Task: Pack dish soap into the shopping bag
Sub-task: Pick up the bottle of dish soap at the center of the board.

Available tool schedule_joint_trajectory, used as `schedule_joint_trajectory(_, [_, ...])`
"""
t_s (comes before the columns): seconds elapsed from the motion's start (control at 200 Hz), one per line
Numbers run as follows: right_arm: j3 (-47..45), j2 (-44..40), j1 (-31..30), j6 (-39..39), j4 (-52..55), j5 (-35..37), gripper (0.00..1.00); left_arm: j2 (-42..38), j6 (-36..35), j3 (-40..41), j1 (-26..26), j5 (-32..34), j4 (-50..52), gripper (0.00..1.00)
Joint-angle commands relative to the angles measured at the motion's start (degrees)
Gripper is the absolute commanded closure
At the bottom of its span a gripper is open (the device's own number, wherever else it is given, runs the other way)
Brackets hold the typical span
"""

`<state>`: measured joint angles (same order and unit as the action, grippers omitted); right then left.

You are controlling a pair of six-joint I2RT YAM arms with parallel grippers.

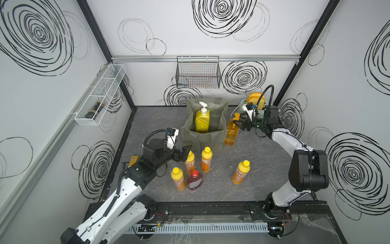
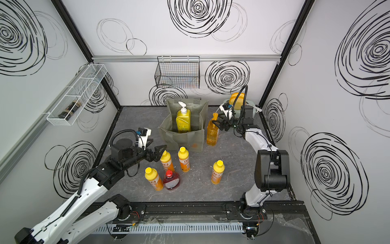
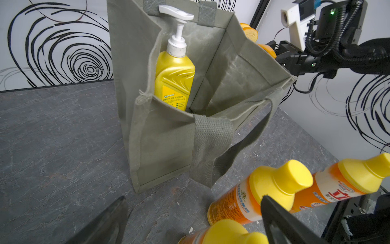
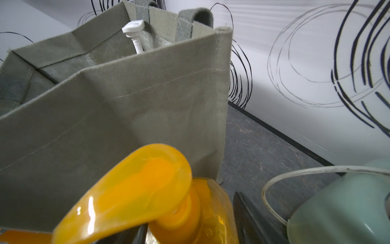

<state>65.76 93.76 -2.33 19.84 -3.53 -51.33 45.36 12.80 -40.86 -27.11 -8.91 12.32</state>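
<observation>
Beside the shopping bag (image 1: pixel 202 141), the right jaws straddle the amber bottle (image 1: pixel 231 135) at its neck; whether they grip cannot be told. Next it likely needs lifting over the tall bag wall, clear of the yellow pump bottle (image 1: pixel 202 121) inside. Meanwhile the left jaws gape by four small orange bottles (image 1: pixel 206 162) and a red bottle (image 1: pixel 194 181) on the counter (image 1: pixel 263 169).

Both top views are taken from high above the front of the worktop (image 1: pixel 263 169), tilted down toward the back wall (image 1: pixel 211 31); nearly the whole scene is shared. From the left wrist, the shopping bag (image 3: pixel 160 147) is viewed closely, into its open mouth. From the right wrist, its outer side is seen very near, past the amber bottle (image 4: pixel 137 190).
</observation>
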Motion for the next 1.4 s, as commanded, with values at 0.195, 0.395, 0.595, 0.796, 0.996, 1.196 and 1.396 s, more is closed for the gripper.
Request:
schedule_joint_trajectory(0.195, [2.14, 2.43, -3.21, -1.66, -0.28, 1.42, 0.61, -0.38, -0.84, 0.39, 0.83, 0.17, -1.52, 0.00])
schedule_joint_trajectory(0.395, [-1.42, -2.54, -4.06, -7.28, -2.43, 9.98, 0.79, -0.76, -0.84, 0.34, 1.02, 0.00, -1.68, 0.00])
schedule_joint_trajectory(0.595, [-7.17, -12.74, -7.00, -14.06, -5.71, 29.18, 0.94, -0.95, -0.72, 0.34, 1.44, -0.48, -1.83, 0.00])
schedule_joint_trajectory(0.796, [-13.53, -20.23, -14.36, -21.70, -9.68, 50.86, 0.94, -1.98, -0.89, 0.26, 2.40, 0.29, -1.75, 0.00])
schedule_joint_trajectory(0.996, [-13.46, -18.71, -15.46, -29.72, -5.68, 57.10, 0.89, -2.74, -0.55, 0.43, 3.33, -0.06, -1.74, 0.00])
schedule_joint_trajectory(1.196, [-15.46, -19.38, -16.00, -33.73, -5.74, 55.19, 0.74, -2.81, -0.43, 0.52, 2.60, 0.19, -1.46, 0.00])
schedule_joint_trajectory(1.396, [-14.29, -21.36, -15.82, -31.86, -1.69, 50.82, 0.41, -3.61, -0.56, 0.61, 1.55, 1.85, -0.76, 0.00])
